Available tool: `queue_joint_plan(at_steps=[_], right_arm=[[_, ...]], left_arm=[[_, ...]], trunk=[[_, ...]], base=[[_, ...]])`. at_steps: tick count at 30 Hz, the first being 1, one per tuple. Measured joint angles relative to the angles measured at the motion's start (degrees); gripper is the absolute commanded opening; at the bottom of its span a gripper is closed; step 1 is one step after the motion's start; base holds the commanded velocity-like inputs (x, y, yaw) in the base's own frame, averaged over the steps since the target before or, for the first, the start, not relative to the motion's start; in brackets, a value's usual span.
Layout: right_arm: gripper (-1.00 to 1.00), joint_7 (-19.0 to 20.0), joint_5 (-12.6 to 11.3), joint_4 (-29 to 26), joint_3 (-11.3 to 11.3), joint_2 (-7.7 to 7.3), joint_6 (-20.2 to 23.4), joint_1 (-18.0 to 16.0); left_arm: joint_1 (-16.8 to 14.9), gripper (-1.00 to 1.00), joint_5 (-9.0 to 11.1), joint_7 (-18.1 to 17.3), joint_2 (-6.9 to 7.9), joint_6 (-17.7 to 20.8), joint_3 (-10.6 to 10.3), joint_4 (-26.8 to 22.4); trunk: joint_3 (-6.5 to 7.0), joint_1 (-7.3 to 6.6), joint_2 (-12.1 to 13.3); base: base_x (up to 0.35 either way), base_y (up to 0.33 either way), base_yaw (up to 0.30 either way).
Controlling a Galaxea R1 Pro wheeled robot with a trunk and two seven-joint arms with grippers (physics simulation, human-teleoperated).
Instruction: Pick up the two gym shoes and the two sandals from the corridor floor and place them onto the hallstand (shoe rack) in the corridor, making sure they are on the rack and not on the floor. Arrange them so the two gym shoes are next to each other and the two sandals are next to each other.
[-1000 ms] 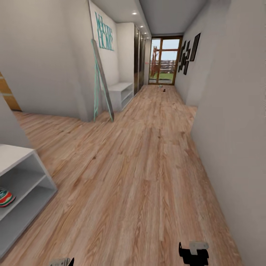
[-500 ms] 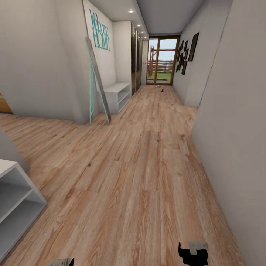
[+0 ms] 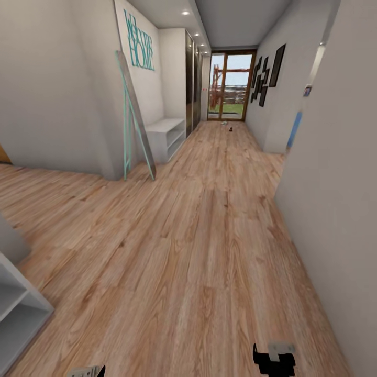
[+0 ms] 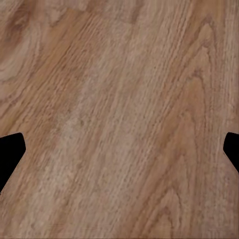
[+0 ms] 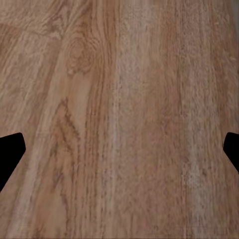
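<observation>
Corridor floor: light brown wood planks with visible grain, running from the robot to a glazed door at the far end. Grey shelf unit: open shelves, partly cut off, at the near left of the corridor floor; whether it is the hallstand cannot be told. White low bench: open shelves, against the left wall, farther along the floor toward the glazed door. Leaning mirror: teal-framed, propped on the wall corner just beside the low bench. Teal wall lettering: above the low bench. Dark picture frames: on the right wall near the glazed door. Small objects: two or so, on the floor just before the glazed door, too small to identify as shoes or sandals. Left hand: fingers spread apart, holding nothing, bare planks between them. Right hand: fingers likewise apart and empty over the floor.
</observation>
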Motion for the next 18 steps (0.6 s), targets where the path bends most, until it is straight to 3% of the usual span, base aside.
queue_joint_plan(at_steps=[18], right_arm=[[1.0, -0.08, -0.08, -0.01, 0.01, 0.17, 0.0, 0.0]], left_arm=[[-0.05, 1.0, 0.0, 0.0, 0.03, 0.0, 0.0, 0.0]], trunk=[[0.0, 0.0, 0.0]], base=[[0.337, 0.0, -0.008]])
